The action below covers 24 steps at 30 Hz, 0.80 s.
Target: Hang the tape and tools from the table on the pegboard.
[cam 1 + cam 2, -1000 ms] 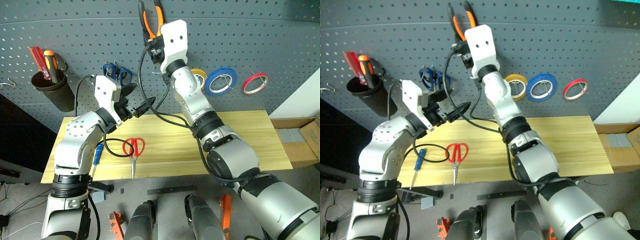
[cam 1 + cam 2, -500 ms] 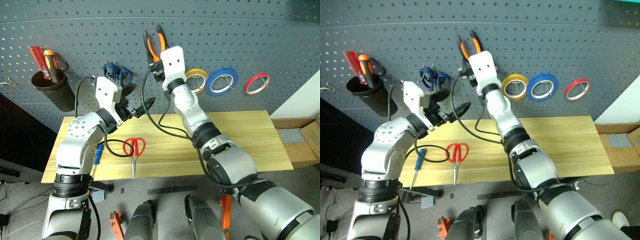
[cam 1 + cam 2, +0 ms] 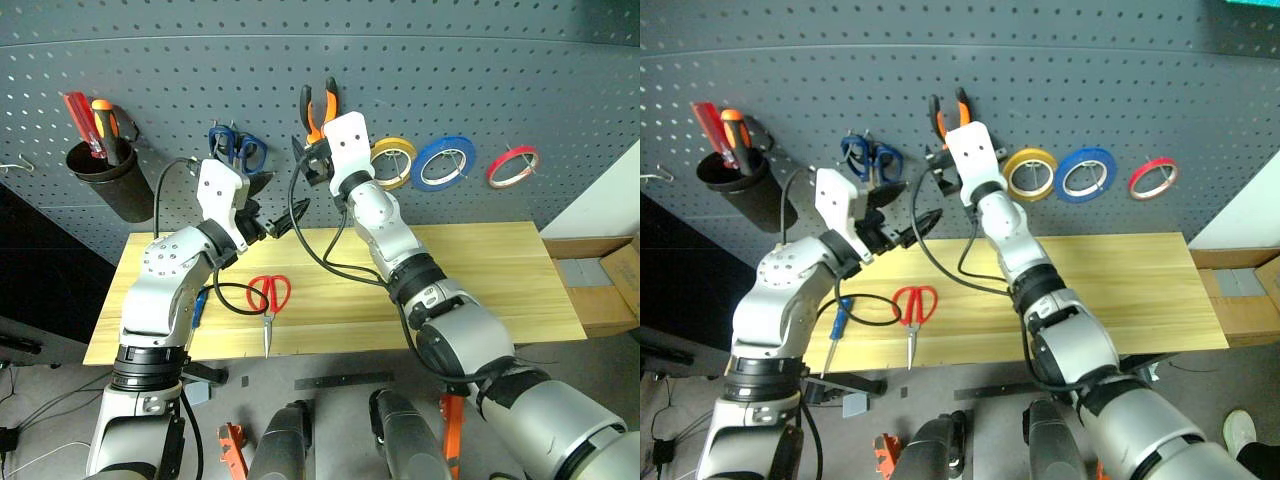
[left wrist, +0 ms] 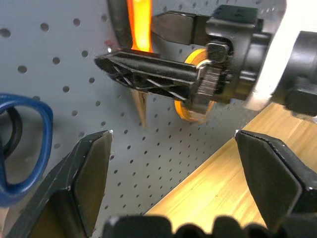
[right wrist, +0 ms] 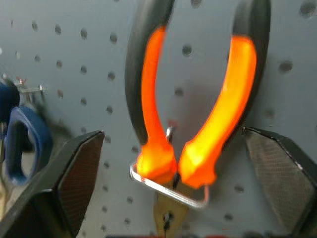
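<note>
Pegboard [image 3: 520, 60]: upper rows and far right bare, free for approach. Middle row crowded: blue scissors [image 3: 236, 148], pliers [image 3: 318, 105] on wire hook, yellow roll [image 3: 392, 160], blue roll [image 3: 442, 162], red tape [image 3: 511, 166]. Table [image 3: 500, 290]: right half unobstructed; red scissors [image 3: 269, 297], screwdriver [image 3: 839, 322], black cable [image 3: 225, 290] block front left edge.

Right pincer [image 5: 173, 163] spread wide; left pincer [image 4: 173, 163] likewise.

arms: silver-grey shells, black joints | wrists: white housings (screw holes visible) | cables: black, looping
</note>
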Motion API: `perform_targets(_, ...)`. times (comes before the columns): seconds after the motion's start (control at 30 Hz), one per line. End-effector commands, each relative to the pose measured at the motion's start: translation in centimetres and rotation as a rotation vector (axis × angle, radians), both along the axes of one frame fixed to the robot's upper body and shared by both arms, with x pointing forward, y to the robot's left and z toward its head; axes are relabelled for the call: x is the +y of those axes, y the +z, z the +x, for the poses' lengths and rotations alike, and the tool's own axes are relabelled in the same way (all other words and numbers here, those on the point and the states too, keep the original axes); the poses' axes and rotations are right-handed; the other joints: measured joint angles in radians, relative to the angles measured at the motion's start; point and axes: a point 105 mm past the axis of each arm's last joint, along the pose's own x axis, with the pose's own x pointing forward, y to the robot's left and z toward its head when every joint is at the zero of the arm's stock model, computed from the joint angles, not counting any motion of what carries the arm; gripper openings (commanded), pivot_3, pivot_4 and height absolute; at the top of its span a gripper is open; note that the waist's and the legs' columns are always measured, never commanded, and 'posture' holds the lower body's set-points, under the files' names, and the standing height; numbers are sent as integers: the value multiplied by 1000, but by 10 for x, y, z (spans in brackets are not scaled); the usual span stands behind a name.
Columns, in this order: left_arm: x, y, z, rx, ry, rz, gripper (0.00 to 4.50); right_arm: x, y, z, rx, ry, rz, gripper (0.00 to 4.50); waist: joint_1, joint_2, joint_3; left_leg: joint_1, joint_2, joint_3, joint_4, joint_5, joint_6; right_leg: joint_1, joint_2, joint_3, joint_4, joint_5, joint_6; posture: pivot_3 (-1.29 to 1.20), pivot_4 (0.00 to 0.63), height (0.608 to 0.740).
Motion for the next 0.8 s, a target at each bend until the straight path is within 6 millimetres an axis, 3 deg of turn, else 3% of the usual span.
perform_targets(0.03, 1, -4, -3, 8, 24, 25, 4250, -1, 5, -13, 17, 39, -32, 4481, 0, 0, 0, 0, 0, 0, 0, 0, 0, 0, 0, 0, 0, 0, 0, -39, 231, 740)
perform_targets(0.3, 14, -53, -13, 207, 151, 74, 4250, -18, -30, -86, 260, 289, -170, 4481, -1, 0, 0, -4, 0, 0, -1, 0, 0, -3, 0, 0, -2, 0, 0, -51, 246, 740)
perform_targets(0.47, 35, -121, -28, 540, 377, 121, 4250, -27, -65, -146, 475, 536, -314, 4481, -2, 0, 0, 0, 0, -1, 0, 0, 0, 2, 0, -2, -3, -1, 1, -68, 255, 740)
perform_targets(0.63, 41, -166, -47, 760, 540, 134, 4250, -25, -78, -173, 564, 638, -384, 4481, -3, 0, 0, 1, 1, -1, 0, 0, 1, 3, 0, -2, -3, -1, 2, -81, 260, 740)
perform_targets(0.8, 34, -189, -56, 878, 586, 124, 4250, -21, -78, -177, 568, 648, -409, 4481, -2, 0, 0, 0, 1, -1, 1, 0, 0, 3, 0, -2, -3, -2, 2, -84, 262, 740)
